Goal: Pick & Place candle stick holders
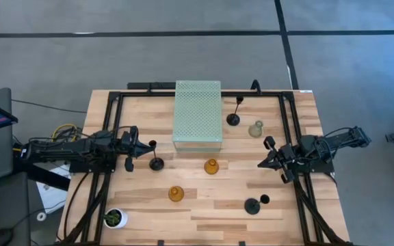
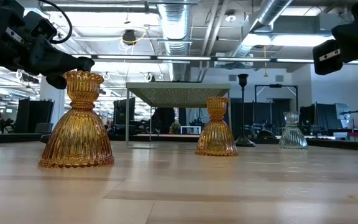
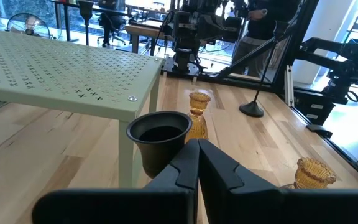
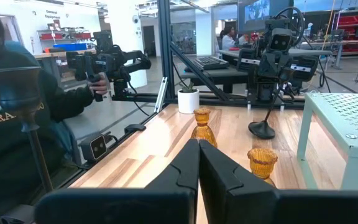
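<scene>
With both grippers' fingers closed and empty, I hold my left gripper (image 1: 137, 145) just beside the nearest black candle holder (image 1: 156, 162), judging it must open before descending squarely.

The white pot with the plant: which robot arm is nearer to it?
Left. The left gripper sits up-table from the white pot on the same side; the right gripper is far across the table, beyond both amber holders.

Glossy ribbed amber glass holder (image 2: 77, 121); pale wooden table (image 2: 229, 186).
</scene>
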Motion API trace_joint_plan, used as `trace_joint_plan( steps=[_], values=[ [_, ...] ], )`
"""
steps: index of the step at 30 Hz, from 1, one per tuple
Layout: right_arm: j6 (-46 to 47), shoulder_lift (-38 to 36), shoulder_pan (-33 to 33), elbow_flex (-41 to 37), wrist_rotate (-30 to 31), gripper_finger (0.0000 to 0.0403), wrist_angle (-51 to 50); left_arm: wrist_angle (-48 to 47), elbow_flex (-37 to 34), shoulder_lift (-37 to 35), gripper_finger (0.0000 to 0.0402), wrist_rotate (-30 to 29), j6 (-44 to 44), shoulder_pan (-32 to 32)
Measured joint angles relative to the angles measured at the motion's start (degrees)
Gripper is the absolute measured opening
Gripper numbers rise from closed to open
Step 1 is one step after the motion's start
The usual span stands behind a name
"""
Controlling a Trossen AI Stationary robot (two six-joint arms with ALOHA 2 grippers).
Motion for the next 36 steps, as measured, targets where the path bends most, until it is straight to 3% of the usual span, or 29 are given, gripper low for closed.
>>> trace_joint_plan(
  steps=[12, 19, 29, 36],
  values=[
    [0.0, 0.0, 0.0, 0.0, 0.0, 0.0000, 0.0, 0.0, 0.0, 0.0, 0.0007, 0.3, -0.3, -0.2],
    [0.0, 0.0, -0.1, 0.0, 0.0, 0.0000, 0.0, 0.0, 0.0, 0.0, 0.0007, 6.9, -0.1, -1.6],
    [0.0, 0.0, -0.1, 0.0, 0.0, 0.0000, 0.3, 0.2, 0.1, 0.0, 0.0007, 11.4, -1.1, -4.5],
    [0.0, 0.0, -0.1, 0.0, 0.0, 0.0000, 0.4, -1.0, 3.4, 0.5, 0.0007, 16.9, -2.1, -8.1]
  ],
)
